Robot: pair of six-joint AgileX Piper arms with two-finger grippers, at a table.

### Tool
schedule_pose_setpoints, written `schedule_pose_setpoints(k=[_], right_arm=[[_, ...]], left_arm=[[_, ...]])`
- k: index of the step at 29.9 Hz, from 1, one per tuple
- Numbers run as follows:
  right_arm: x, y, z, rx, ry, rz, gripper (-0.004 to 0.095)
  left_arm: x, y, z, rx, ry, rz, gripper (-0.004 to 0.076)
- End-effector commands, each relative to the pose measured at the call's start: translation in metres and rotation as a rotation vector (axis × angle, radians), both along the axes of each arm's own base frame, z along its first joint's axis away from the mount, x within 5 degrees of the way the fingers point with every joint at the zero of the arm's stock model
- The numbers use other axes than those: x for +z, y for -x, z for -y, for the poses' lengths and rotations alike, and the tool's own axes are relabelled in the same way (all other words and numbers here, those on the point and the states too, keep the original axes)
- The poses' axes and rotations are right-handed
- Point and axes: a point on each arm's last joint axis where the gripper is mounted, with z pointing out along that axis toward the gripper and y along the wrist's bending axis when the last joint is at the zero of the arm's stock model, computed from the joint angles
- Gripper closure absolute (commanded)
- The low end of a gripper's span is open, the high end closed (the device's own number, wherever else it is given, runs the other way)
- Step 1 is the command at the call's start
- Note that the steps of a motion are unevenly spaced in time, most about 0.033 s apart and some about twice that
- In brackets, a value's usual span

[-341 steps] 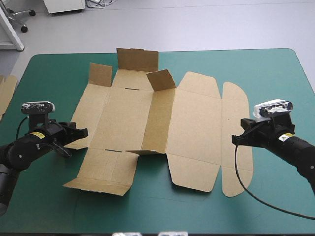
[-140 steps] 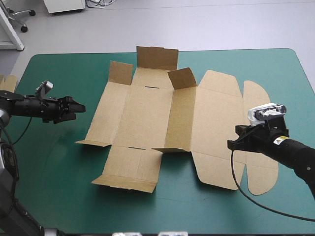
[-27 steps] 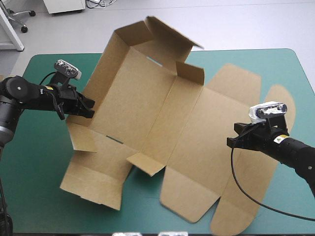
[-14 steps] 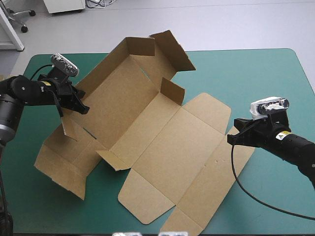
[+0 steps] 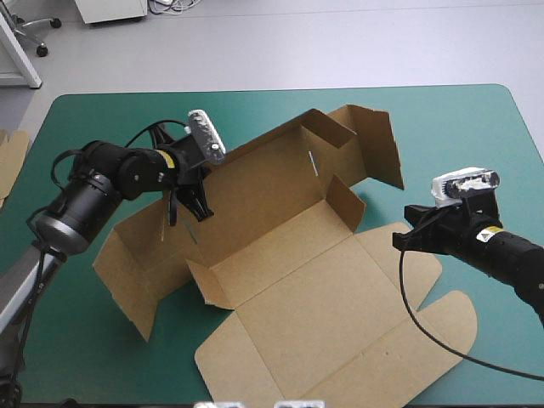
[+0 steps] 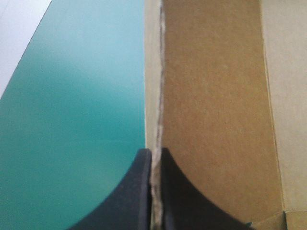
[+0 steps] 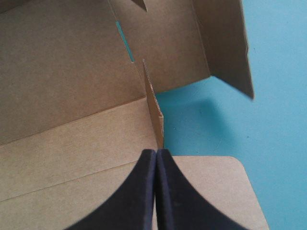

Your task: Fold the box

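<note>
Box (image 5: 289, 246) — wall-raising step | left gripper (image 6: 154, 153) pinching wall edge | right gripper (image 7: 156, 152) pressed together, over box lid | next: probably tuck end flaps

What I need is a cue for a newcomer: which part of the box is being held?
On the teal-green table lies the half-raised brown box. Its big panel beside the left arm tilts upward. Unlike the flat lid, its edge is clamped in the left jaws.

A lab: teal-green table (image 5: 85, 348) on bare grey floor (image 5: 340, 42), office-chair castors (image 5: 40, 48), loose cables (image 5: 174, 5).
</note>
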Motion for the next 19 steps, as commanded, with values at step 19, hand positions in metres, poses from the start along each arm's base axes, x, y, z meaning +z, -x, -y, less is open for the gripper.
schedule_pose_setpoints(k=[19], right_arm=[[0.017, 0.001, 0.0, -0.013, -0.036, 0.074, 0.0926]], left_arm=[[0.012, 0.001, 0.028, -0.042, -0.155, 0.368, 0.0738]])
